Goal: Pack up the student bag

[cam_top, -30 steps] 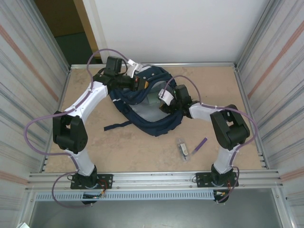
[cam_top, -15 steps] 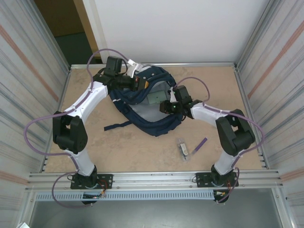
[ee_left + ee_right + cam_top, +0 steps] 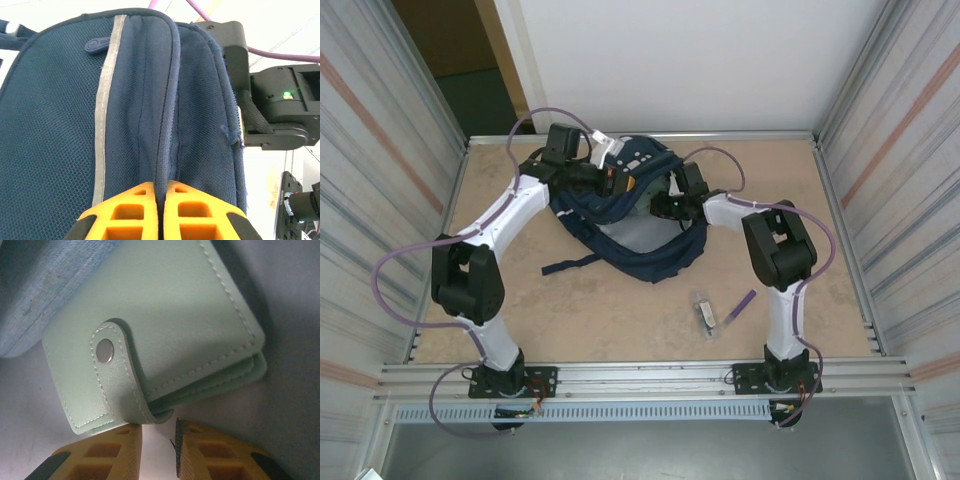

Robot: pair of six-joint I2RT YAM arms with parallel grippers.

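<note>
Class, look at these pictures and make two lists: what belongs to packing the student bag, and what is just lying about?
In the job:
student bag, pinched by the left gripper
mint-green wallet, just in front of the right gripper
denim-blue case, next to the wallet

Lying about on the table, untouched:
small dark-and-white item
purple stick
</note>
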